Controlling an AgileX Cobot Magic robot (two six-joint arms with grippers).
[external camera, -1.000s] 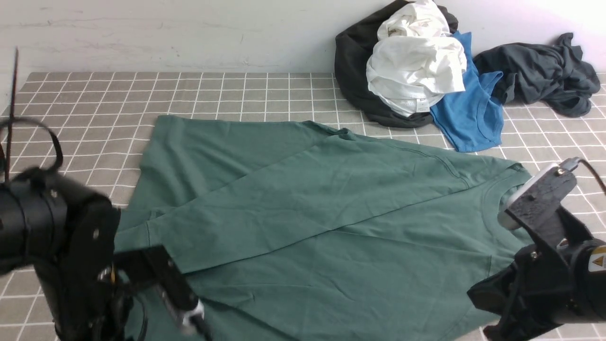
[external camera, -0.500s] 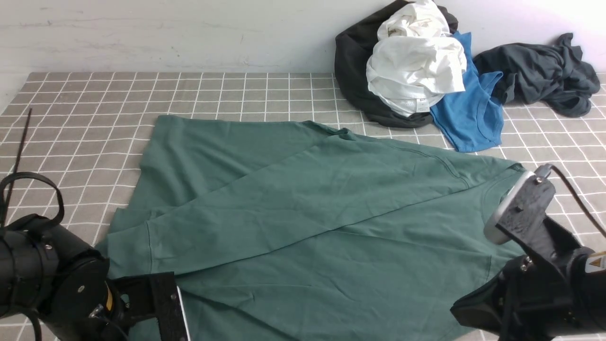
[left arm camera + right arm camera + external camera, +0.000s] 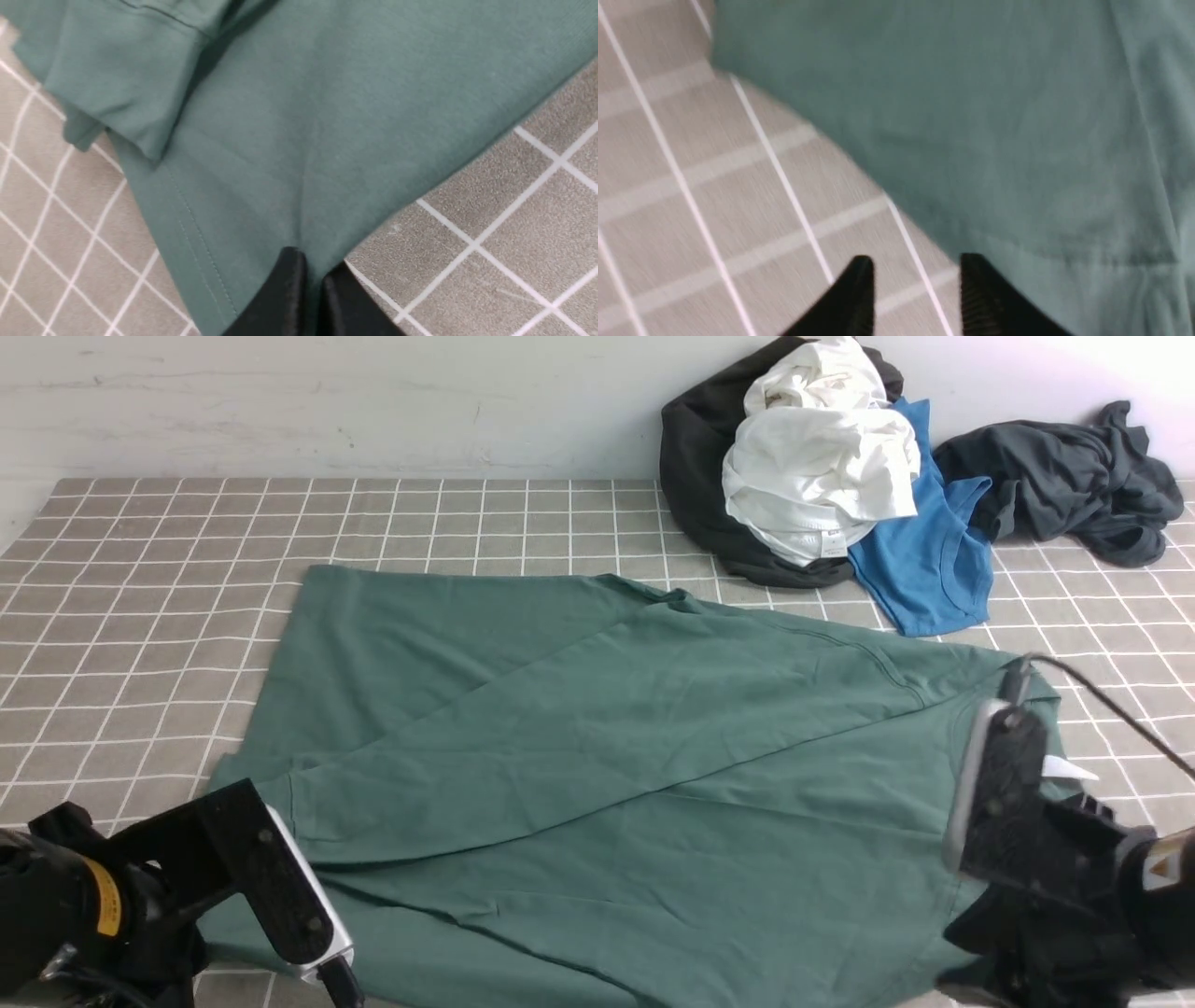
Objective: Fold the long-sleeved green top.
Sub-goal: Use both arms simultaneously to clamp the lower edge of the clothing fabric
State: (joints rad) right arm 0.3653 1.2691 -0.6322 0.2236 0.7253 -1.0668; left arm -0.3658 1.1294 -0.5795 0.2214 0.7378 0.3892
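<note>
Green top [image 3: 597, 775] — hem pinched, left-wrist view only

The green long-sleeved top [image 3: 607, 756] runs off the front view's bottom edge, and the right arm [image 3: 1036, 840] covers much of its neck. Only the tips of the left end effector [image 3: 310, 263] show in the left wrist view. The right wrist view is smeared, softening the right end effector [image 3: 915, 268] and the table [image 3: 691, 186] grid. A black garment [image 3: 691, 476] lies largely buried under a white garment [image 3: 822, 467].
</note>
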